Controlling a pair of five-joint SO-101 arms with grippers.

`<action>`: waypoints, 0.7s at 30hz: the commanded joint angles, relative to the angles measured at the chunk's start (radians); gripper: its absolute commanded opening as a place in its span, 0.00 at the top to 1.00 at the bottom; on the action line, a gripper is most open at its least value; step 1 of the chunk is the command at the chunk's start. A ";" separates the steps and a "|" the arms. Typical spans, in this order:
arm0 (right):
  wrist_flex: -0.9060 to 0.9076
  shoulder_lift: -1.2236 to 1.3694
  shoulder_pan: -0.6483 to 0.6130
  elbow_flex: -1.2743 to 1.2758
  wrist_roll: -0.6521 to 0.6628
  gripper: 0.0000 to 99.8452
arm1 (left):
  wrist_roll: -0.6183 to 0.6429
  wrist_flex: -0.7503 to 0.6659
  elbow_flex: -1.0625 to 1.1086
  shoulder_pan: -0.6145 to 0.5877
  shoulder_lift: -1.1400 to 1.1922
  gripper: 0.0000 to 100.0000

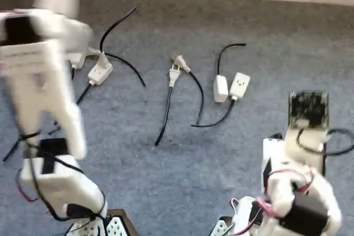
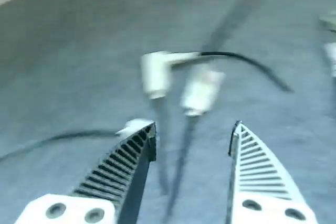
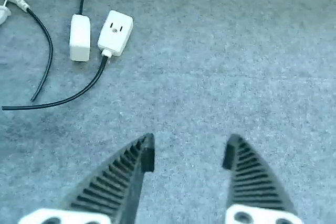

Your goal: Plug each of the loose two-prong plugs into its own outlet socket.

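1. Upper left of the high view: the left arm (image 1: 41, 98) reaches out over a pair of white cord ends (image 1: 99, 71) lying on the grey counter (image 1: 166, 186). In its wrist view the left fingers (image 2: 131, 153) are spread wide with nothing between them. The white cord ends (image 2: 202, 90) sit just ahead of the tips, side by side and roughly in line with the gap, long axes pointing back toward the fingers. It's too blurry to say which piece is plug and which is socket.
2. Upper centre: two loose plugs (image 1: 176, 69) lie bunched together, black cords (image 1: 166, 109) trailing down the frame. Neither arm is near them.
3. Right of centre: the outlet socket (image 1: 239, 84) lies face up with a white block (image 1: 220, 88) just beside it on its left.
4. Lower right: the right arm (image 1: 301, 192) sits folded back. The right fingers (image 3: 134, 166) are open and empty over bare counter, with the outlet socket (image 3: 115, 32) well ahead, toward the upper left of that view.
5. My guess: the left arm is the nearer one, so the next grab probably happens there. It just has to swing right to the loose plugs and square up across one.
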 commanded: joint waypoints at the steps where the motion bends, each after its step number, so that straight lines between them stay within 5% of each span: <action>1: -0.062 -0.225 0.036 0.182 0.029 0.99 | 0.012 -0.157 0.189 0.226 -0.044 0.76; 6: -0.197 -0.506 0.068 0.456 0.178 0.98 | -0.037 -0.351 0.377 0.348 0.025 0.76; 14: -0.447 -0.499 0.076 0.849 -0.072 0.97 | -0.180 -0.565 0.412 0.430 0.222 0.76; 21: -0.447 -0.509 0.001 0.946 -0.028 0.97 | -0.201 -0.875 0.254 0.426 0.455 0.76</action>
